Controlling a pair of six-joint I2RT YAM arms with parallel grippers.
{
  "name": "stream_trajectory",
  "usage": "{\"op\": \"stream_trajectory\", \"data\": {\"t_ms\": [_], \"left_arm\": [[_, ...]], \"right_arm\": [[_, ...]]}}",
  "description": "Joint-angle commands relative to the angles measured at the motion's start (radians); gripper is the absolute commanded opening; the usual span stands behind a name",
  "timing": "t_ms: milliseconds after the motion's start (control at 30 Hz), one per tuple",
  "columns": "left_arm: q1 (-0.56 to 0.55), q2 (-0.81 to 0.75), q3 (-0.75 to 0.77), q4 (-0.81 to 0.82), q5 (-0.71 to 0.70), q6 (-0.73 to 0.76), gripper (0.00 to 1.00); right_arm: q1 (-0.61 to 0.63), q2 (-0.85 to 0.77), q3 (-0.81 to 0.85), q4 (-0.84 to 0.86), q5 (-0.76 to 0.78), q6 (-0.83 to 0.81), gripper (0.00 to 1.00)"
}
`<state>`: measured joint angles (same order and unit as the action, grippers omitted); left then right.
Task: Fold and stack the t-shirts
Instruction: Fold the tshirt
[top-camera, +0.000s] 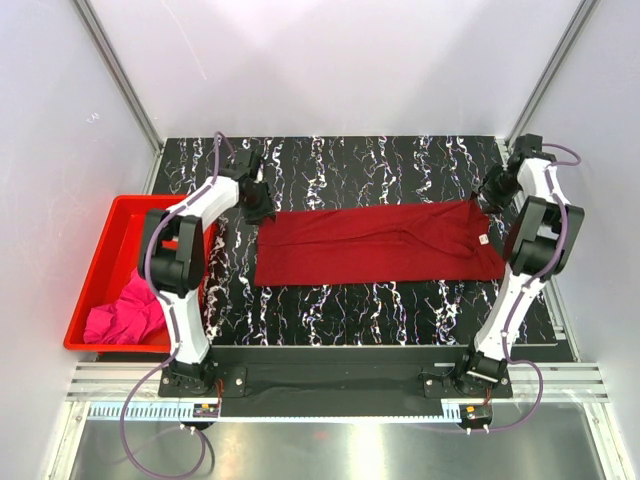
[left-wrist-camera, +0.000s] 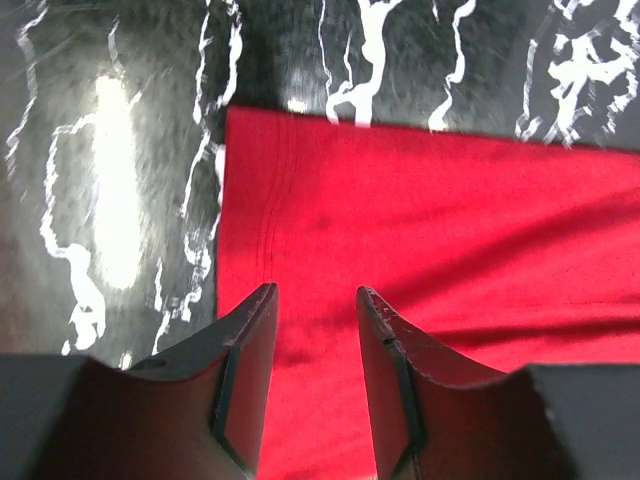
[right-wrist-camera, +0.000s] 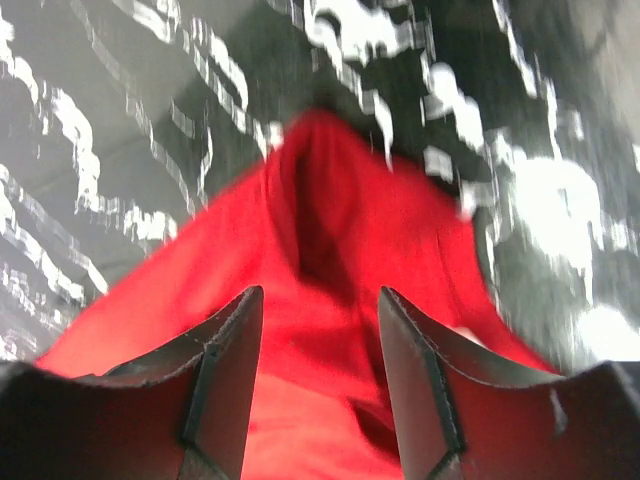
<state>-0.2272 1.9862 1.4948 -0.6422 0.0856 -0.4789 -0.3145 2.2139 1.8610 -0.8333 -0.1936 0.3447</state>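
Note:
The dark crimson t-shirt (top-camera: 375, 245) lies flat as a long folded strip across the middle of the marbled table, its small white neck label (top-camera: 482, 240) near the right end. My left gripper (top-camera: 258, 212) is open above the strip's far left corner; in the left wrist view the cloth (left-wrist-camera: 420, 230) shows between the open fingers (left-wrist-camera: 250, 350). My right gripper (top-camera: 489, 195) is open above the strip's far right corner; the cloth (right-wrist-camera: 330, 230) shows between its fingers (right-wrist-camera: 230, 350). The magenta pink t-shirt (top-camera: 125, 318) lies crumpled in the bin.
A rigid red plastic bin (top-camera: 100, 250) stands off the table's left edge beside the left arm. The black marbled tabletop (top-camera: 370, 165) shows behind and in front of the strip. White enclosure walls stand on three sides.

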Motion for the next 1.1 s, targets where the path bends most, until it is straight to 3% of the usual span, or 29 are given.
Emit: {"op": "stream_trajectory", "data": {"t_ms": [0,167,433,667,867,1000,1067], "left_arm": [[0.008,-0.089,-0.045,-0.010,-0.010,0.011,0.41],[0.009,-0.073,-0.074,-0.007,-0.007,0.011,0.37],[0.011,-0.012,-0.093,0.000,0.023,-0.010,0.32],[0.003,-0.065,-0.120,0.004,-0.035,0.000,0.28],[-0.053,-0.161,-0.105,-0.007,-0.084,0.040,0.29],[-0.118,-0.176,-0.067,-0.010,-0.084,0.056,0.30],[-0.164,-0.173,-0.038,-0.010,-0.073,0.057,0.30]], "right_arm": [[-0.005,-0.187,-0.092,-0.052,0.019,0.025,0.57],[-0.005,-0.296,-0.290,-0.017,-0.024,0.040,0.56],[-0.005,-0.419,-0.465,-0.006,-0.064,0.062,0.50],[-0.005,-0.450,-0.499,-0.036,0.016,0.020,0.64],[-0.006,-0.439,-0.505,-0.041,0.069,0.005,0.68],[-0.006,-0.419,-0.514,-0.029,0.056,0.011,0.61],[-0.006,-0.421,-0.534,-0.020,0.059,0.014,0.48]]}}
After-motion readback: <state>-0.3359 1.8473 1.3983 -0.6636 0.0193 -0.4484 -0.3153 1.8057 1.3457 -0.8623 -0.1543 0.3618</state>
